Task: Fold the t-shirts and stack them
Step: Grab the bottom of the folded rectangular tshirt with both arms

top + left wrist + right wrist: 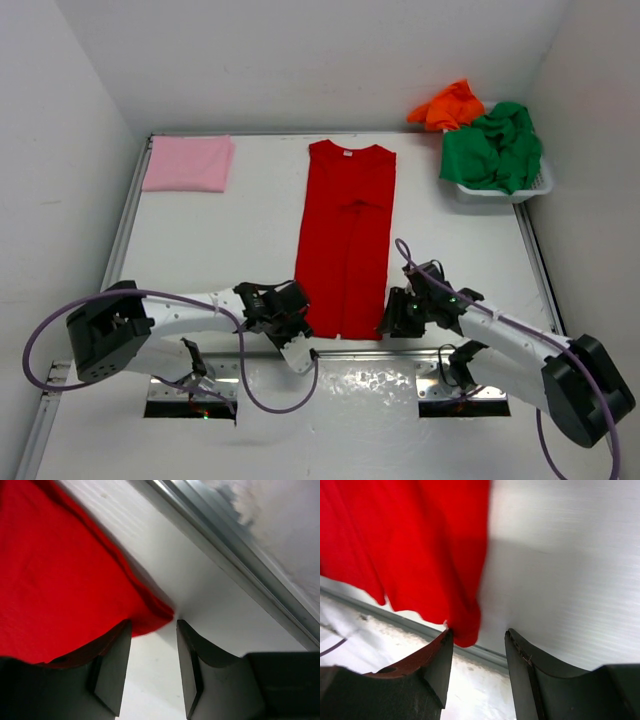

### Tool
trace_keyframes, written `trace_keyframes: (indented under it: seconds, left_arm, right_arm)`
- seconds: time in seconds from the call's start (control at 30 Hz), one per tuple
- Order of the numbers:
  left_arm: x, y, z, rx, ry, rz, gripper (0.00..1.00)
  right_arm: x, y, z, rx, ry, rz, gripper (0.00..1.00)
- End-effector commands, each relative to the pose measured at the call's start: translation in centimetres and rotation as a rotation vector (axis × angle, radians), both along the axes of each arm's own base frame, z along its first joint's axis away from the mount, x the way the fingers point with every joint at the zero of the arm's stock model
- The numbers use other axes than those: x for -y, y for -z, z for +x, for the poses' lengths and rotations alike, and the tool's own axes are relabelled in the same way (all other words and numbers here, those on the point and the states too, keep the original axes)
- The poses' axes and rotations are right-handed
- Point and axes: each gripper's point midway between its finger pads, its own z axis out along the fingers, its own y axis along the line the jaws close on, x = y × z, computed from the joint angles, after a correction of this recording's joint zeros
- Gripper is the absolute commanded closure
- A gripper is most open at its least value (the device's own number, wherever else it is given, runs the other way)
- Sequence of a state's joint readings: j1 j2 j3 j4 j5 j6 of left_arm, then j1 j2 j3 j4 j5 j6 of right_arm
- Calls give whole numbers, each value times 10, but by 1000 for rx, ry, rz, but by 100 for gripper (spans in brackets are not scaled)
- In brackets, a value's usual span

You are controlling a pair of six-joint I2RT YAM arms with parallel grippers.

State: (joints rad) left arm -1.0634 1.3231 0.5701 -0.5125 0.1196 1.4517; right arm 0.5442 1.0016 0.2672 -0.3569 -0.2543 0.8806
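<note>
From overhead, both sets of fingers are lost under the dark wrist housings, so no grip can be read there. The wrist cameras settle it. The left gripper (152, 630) stands parted over the table (165, 680), with the red t-shirt (60, 570)'s near-left corner between its fingertips, unpinched. The right gripper (477, 637) is likewise unclenched at the blurred near-right corner. Only the overhead view shows the pink t-shirt (188, 163) folded far left of the red one. Far right of it, the basket (500, 193) holds the green t-shirt (495, 148), with the orange t-shirt (447, 105) bunched at its back edge.
</note>
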Motion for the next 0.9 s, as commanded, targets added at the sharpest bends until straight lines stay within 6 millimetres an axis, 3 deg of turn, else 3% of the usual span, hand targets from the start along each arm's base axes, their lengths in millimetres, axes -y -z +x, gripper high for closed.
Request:
trace_keyframes:
  seconds: [0.0,0.1,0.2,0.23,0.33,0.43,0.5,0.57,0.67,0.73,0.83,0.87]
  left_arm:
    - [20,-3,-2,-23,5,-72,61]
    - [16,3,-7,-44,2,-60,65]
    - [18,5,-6,-42,-2,-72,81]
    - [19,5,-6,-42,0,-75,89]
    - [27,0,-2,-34,-12,-100,100]
    - [37,-12,6,-28,-72,-131,100]
    - [42,-23,10,-38,-121,-144,100]
    - [41,-29,10,-79,-161,-142,100]
    - [46,-52,26,-136,-272,-196,100]
    - [49,-70,41,-159,-344,-233,100]
    - [42,-89,79,-169,-479,-280,100]
    - [45,-100,92,-160,-507,-304,100]
  right_arm:
    - [2,11,-4,-25,18,-1,53]
    - [-5,9,-1,-24,12,31,54]
    - [-13,5,0,-27,3,67,61]
    - [-13,5,1,-27,0,69,70]
    - [-16,7,-2,-46,-8,89,86]
    - [-21,6,-3,-55,-10,117,98]
    - [-23,0,4,-32,-3,124,100]
    - [-27,-11,17,11,10,137,100]
    - [-28,-32,40,61,40,148,100]
    - [-22,-42,55,89,62,143,100]
    - [-18,-75,95,178,81,141,100]
    - [-12,-75,106,180,102,118,100]
